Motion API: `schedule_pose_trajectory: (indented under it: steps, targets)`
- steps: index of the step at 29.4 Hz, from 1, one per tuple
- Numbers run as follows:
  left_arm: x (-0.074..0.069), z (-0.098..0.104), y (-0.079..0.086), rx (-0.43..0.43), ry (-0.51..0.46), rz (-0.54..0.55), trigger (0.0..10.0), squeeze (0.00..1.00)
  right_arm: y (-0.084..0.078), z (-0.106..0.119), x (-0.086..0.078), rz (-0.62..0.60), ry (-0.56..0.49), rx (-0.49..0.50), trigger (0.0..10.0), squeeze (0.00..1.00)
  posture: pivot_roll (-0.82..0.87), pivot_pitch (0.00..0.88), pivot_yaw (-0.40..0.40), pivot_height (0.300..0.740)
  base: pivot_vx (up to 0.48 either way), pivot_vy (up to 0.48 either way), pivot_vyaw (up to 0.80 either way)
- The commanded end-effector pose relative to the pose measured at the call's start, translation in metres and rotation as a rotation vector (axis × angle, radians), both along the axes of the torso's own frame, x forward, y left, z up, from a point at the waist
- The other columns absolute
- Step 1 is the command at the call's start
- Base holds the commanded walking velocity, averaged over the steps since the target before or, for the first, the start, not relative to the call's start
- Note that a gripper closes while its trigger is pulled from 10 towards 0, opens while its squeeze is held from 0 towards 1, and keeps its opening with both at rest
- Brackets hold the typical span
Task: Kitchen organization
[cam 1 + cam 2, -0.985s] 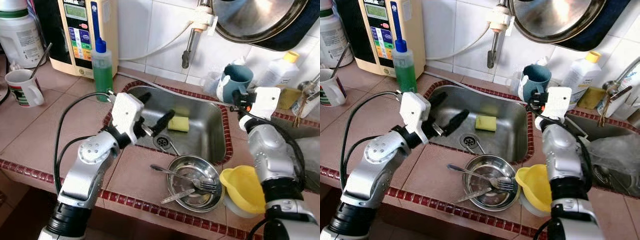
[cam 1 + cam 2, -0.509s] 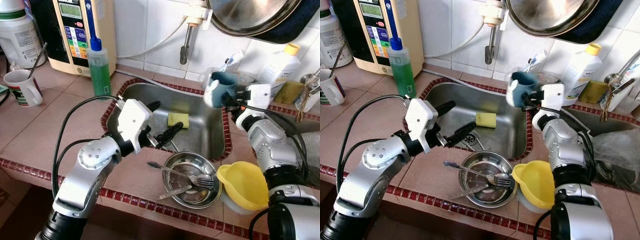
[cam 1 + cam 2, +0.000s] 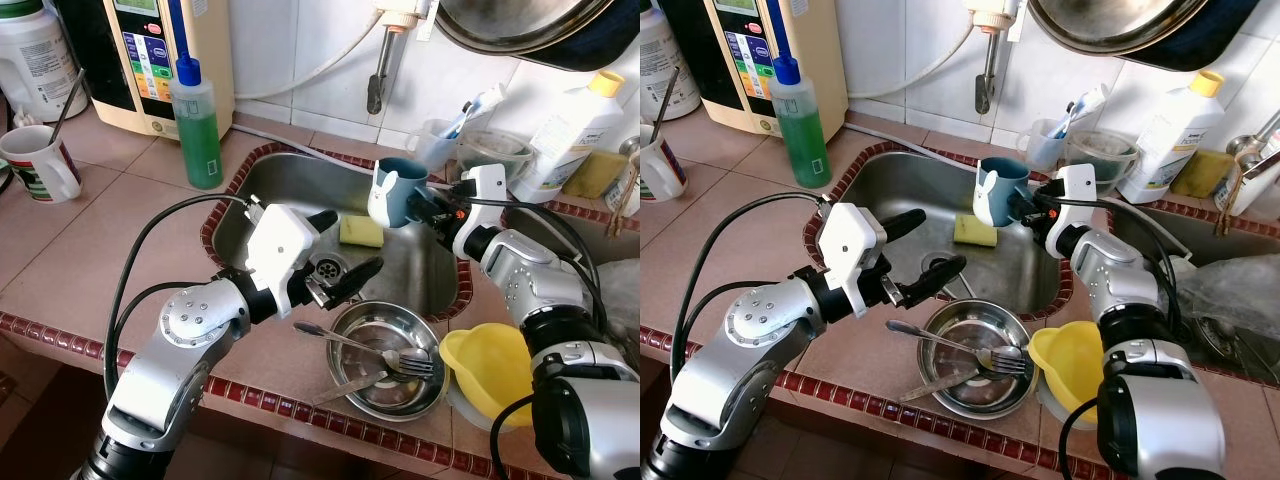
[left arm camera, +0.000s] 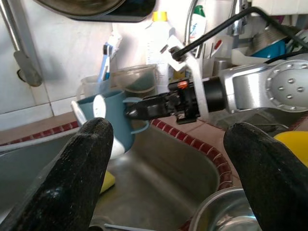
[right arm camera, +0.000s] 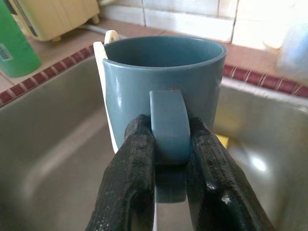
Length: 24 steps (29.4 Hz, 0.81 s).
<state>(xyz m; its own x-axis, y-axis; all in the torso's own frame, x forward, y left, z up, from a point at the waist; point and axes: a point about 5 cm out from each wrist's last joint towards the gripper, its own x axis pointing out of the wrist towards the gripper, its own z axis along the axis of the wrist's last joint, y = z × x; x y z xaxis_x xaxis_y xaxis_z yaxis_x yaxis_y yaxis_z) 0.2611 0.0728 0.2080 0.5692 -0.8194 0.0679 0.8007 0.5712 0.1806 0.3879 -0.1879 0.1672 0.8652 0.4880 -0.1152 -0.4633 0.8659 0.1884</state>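
Observation:
A blue mug (image 3: pixel 392 192) with a white rabbit figure on its outside hangs upright over the steel sink (image 3: pixel 425 275). My right gripper (image 5: pixel 166 127) is shut on its handle, reaching in from the sink's right side. Below the mug a yellow sponge (image 3: pixel 361 231) lies on the sink floor. My left gripper (image 3: pixel 345 245) is open and empty above the sink's front rim, pointing toward the mug. Just right of it, on the front counter, sits a steel bowl (image 3: pixel 385 308) holding a fork and spoons.
A yellow plastic bowl (image 3: pixel 490 365) stands right of the steel bowl. A green soap bottle (image 3: pixel 197 125), a water purifier and a white mug (image 3: pixel 35 165) with a spoon are at the back left. A tap spout (image 3: pixel 378 85) hangs above the sink; cups and a detergent bottle line the back right.
My right gripper has carried the blue mug left and down, from the back right counter to over the sink. My left gripper has shifted right toward the steel bowl.

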Motion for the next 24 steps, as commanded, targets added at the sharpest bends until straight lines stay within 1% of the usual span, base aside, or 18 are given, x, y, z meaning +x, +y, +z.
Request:
schedule_pose_trajectory:
  steps: [1, 6, 8, 10, 12, 16, 19, 21, 24]
  targets:
    - [-0.006, 0.001, -0.006, 0.003, 0.0, -0.037, 10.0, 0.0, -0.004, 0.009, 0.003, 0.003, -0.004, 0.03, 10.0, 0.0, 0.16, 0.105, -0.098, 0.74, 0.0, 0.0, 0.0]
    - [-0.006, -0.001, -0.008, 0.003, 0.005, -0.042, 10.0, 0.0, 0.001, 0.004, 0.002, 0.053, 0.053, 0.059, 10.0, 0.0, 0.16, 0.095, -0.103, 0.74, 0.0, 0.0, 0.0]
    - [-0.006, -0.001, -0.008, 0.003, 0.007, -0.04, 10.0, 0.0, 0.003, 0.004, 0.001, 0.064, 0.061, 0.093, 10.0, 0.0, 0.16, 0.089, -0.104, 0.74, 0.0, 0.0, 0.0]
    - [-0.005, -0.002, -0.008, 0.012, 0.013, -0.036, 10.0, 0.0, 0.004, 0.003, 0.001, 0.081, 0.091, 0.126, 10.0, 0.0, 0.16, 0.085, -0.107, 0.74, 0.0, 0.0, 0.0]
    - [-0.005, -0.004, -0.006, 0.019, 0.016, -0.032, 10.0, 0.0, 0.005, 0.002, 0.0, 0.103, 0.098, 0.116, 10.0, 0.0, 0.16, 0.085, -0.107, 0.74, 0.0, 0.0, 0.0]
    - [-0.003, -0.018, 0.005, 0.071, 0.046, 0.009, 10.0, 0.0, 0.003, -0.001, -0.006, 0.128, 0.105, 0.131, 10.0, 0.0, 0.15, 0.089, -0.106, 0.74, 0.0, 0.0, 0.0]
    - [-0.003, -0.02, 0.007, 0.081, 0.045, 0.012, 10.0, 0.0, 0.003, -0.001, -0.007, 0.131, 0.105, 0.133, 10.0, 0.0, 0.15, 0.089, -0.106, 0.74, 0.0, 0.0, 0.0]
    - [-0.004, -0.027, 0.015, 0.104, 0.065, 0.03, 10.0, 0.0, 0.0, -0.004, -0.01, 0.129, 0.117, 0.161, 10.0, 0.0, 0.14, 0.092, -0.1, 0.74, 0.0, 0.0, 0.0]
    - [-0.005, -0.028, 0.018, 0.107, 0.071, 0.037, 10.0, 0.0, -0.002, -0.007, -0.012, 0.128, 0.125, 0.169, 10.0, 0.0, 0.14, 0.092, -0.1, 0.74, 0.0, 0.0, 0.0]
